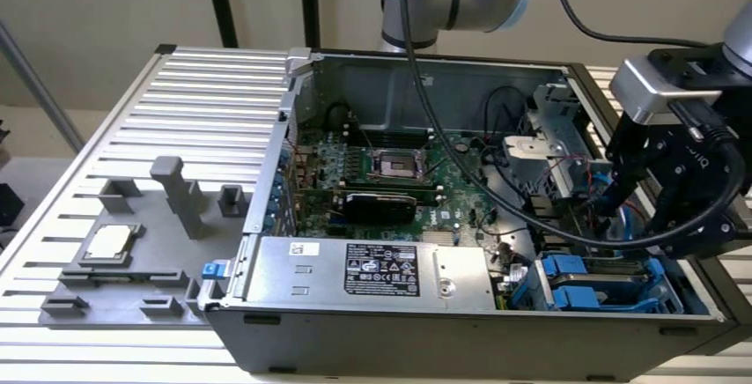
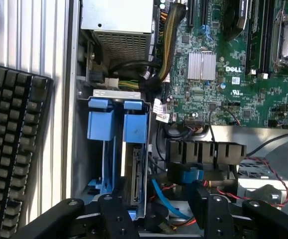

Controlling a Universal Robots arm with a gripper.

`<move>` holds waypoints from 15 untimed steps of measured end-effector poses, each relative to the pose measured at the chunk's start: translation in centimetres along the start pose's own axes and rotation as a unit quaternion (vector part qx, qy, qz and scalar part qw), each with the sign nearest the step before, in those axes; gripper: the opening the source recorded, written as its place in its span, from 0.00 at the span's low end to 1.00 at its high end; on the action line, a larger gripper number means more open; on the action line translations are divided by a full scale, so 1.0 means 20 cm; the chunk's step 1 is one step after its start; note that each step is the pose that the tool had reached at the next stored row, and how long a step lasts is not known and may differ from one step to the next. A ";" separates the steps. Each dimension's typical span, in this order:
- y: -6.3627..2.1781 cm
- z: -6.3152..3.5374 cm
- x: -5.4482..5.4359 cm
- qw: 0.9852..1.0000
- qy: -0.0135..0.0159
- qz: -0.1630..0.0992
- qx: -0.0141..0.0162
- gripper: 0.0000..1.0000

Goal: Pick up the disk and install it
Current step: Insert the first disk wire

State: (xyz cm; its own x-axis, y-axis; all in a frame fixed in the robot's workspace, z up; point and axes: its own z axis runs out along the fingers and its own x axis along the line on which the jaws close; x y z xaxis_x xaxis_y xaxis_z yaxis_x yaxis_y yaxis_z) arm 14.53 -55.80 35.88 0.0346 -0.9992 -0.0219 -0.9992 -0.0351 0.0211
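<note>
Hovering with gripper (image 2: 161, 211) fingers spread, clamped on nothing, just above the disk (image 2: 135, 149), seemingly seated in the drive bay (image 2: 116, 93). Risk: catching the blue cable (image 2: 164, 196) lying between the fingers, tugging its plug loose.

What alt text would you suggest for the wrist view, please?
The black claw stands open above a silver-grey hard drive in a blue plastic carrier, slotted into the open computer case's drive bay beside a green motherboard.
</note>
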 end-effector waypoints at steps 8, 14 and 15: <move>0.018 -0.008 0.09 1.000 -0.004 -0.001 0.000 0.61; -0.065 -0.011 0.13 1.000 -0.012 -0.001 0.000 0.61; -0.079 -0.010 0.14 1.000 -0.013 -0.001 0.000 0.61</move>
State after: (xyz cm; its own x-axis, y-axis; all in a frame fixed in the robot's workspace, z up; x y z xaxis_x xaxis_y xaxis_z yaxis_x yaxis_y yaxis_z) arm 16.20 -58.53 35.98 0.0364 -0.9981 -0.0487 -0.9991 -0.0375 0.0201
